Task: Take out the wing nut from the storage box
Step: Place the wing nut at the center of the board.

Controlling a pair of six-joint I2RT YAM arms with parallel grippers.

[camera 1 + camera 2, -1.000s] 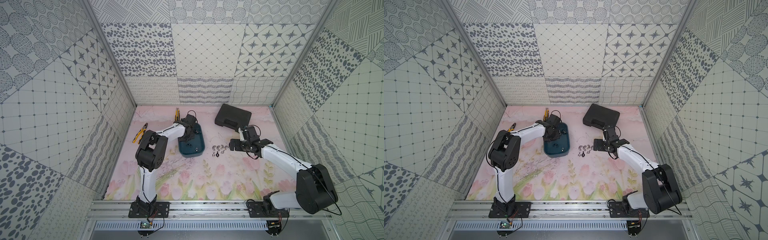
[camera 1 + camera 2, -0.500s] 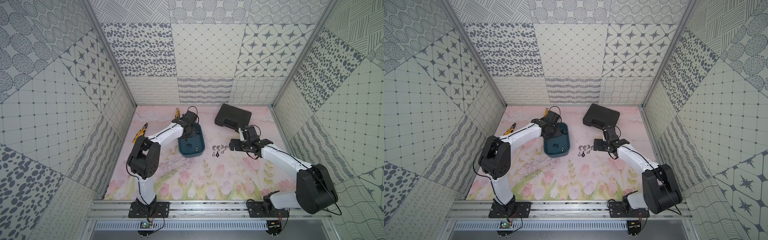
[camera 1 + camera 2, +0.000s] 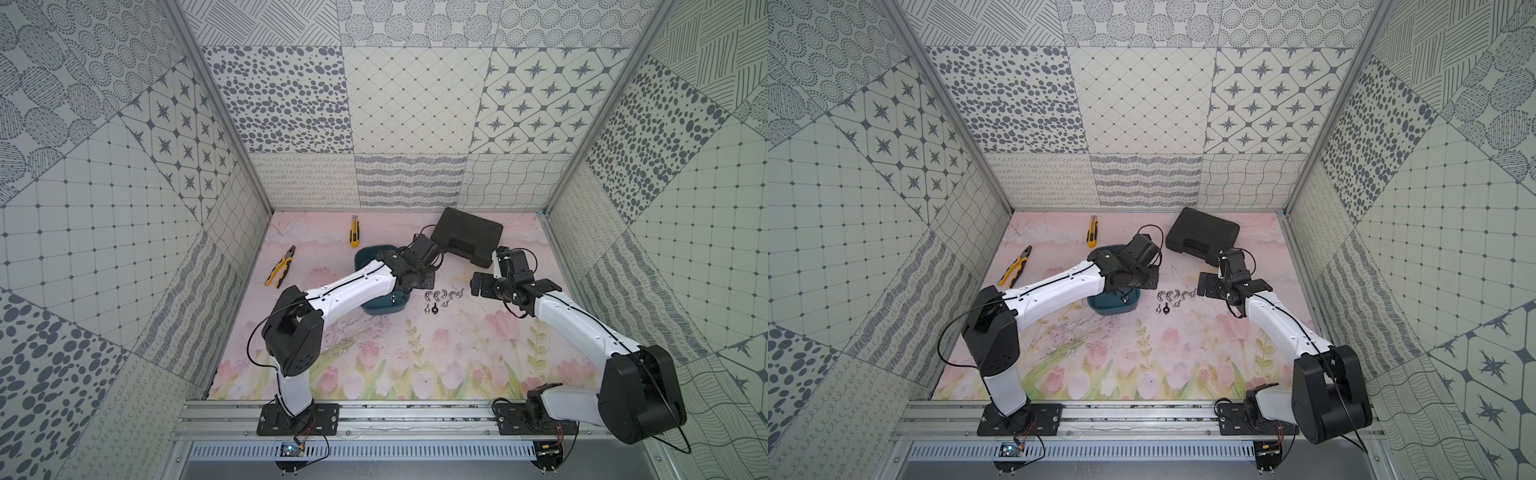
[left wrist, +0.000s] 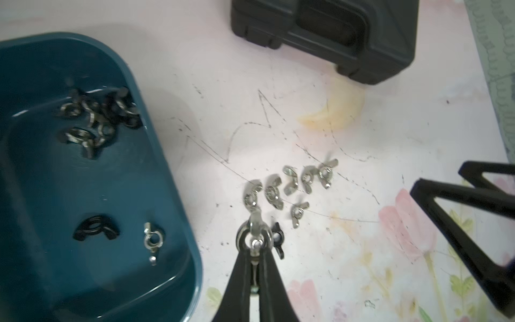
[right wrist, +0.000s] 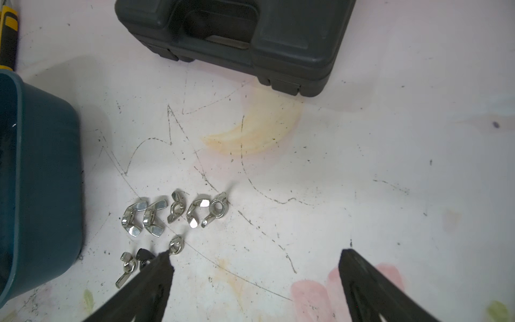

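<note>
The wing nuts (image 5: 152, 218) are shiny metal, the storage box (image 4: 33, 172) glossy plastic.

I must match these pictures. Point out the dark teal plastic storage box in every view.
Top view: dark teal plastic storage box, mid-mat, partly under the left arm.
Top view: the box, same place, under that arm.
Left wrist: its open inside, holding silver wing nuts, beside the left fingers gripping one wing nut.
Right wrist: only its outer wall, beside loose wing nuts.
Shared landmark: black hard-shell plastic case, in all four.
</note>
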